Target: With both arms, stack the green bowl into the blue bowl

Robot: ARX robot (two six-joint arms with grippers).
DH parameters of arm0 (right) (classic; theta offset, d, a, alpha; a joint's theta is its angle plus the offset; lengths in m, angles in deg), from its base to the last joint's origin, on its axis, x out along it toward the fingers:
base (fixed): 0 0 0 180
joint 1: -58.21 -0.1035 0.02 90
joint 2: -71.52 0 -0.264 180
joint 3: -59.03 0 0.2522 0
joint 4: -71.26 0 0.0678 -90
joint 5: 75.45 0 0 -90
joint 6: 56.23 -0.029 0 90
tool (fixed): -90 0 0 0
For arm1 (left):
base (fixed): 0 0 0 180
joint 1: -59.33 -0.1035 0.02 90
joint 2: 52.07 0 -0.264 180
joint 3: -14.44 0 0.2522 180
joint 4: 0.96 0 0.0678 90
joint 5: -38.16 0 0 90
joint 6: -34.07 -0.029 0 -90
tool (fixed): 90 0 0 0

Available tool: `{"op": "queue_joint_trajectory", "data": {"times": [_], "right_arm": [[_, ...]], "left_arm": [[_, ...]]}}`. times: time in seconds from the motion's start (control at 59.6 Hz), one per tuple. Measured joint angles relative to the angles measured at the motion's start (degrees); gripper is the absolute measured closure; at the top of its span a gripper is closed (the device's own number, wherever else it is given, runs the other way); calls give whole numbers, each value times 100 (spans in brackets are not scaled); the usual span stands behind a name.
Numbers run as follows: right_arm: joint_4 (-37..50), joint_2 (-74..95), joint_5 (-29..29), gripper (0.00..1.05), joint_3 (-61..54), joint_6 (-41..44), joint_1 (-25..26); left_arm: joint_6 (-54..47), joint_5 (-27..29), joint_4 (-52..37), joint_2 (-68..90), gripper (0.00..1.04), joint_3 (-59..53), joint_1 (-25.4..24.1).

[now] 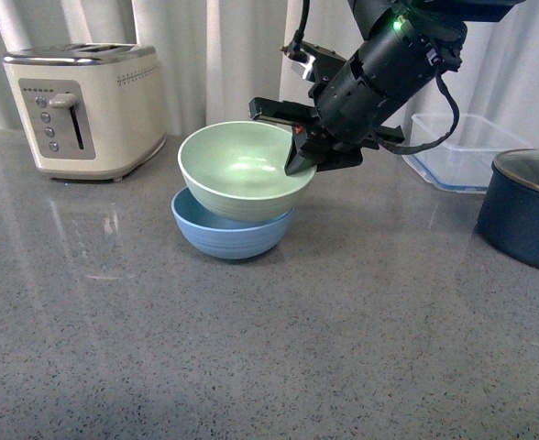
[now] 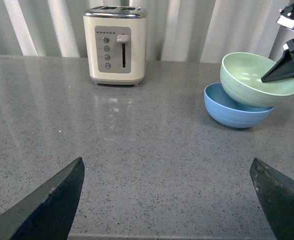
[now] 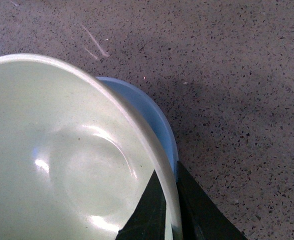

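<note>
Left gripper (image 2: 167,161) apart, empty | right gripper (image 1: 303,156) pinches green bowl (image 1: 237,174) rim at 3 o'clock, tilted in blue bowl (image 1: 228,236) | we judge it light, stiff, slick; rim hold suits.

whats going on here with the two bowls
The right gripper is pinching the rim of the green bowl, one finger inside and one outside. The green bowl sits tilted in the blue bowl on the grey counter, not yet nested level. The left gripper is open and holds nothing, well back from the bowls. The stack is nearly made, but the green bowl is not yet released.
</note>
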Motion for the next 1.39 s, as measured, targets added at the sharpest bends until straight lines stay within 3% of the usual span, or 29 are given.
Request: {"op": "queue_joint_trajectory", "data": {"times": [0.47, 0.621, 0.839, 0.973, 1.208, 1.393], "right_arm": [[90, 190, 184, 102, -15, 107, -136], [59, 304, 286, 67, 83, 116, -164], [76, 293, 306, 35, 149, 107, -66], [210, -20, 341, 8, -247, 127, 166], [654, -1432, 481, 10, -1620, 249, 831], [901, -3075, 579, 10, -3416, 439, 1698]], "left_arm": [[0, 0, 0, 0, 7, 0, 0], [0, 0, 0, 0, 7, 0, 0], [0, 0, 0, 0, 7, 0, 0], [0, 0, 0, 0, 7, 0, 0], [0, 0, 0, 0, 7, 0, 0], [0, 0, 0, 0, 7, 0, 0]]}}
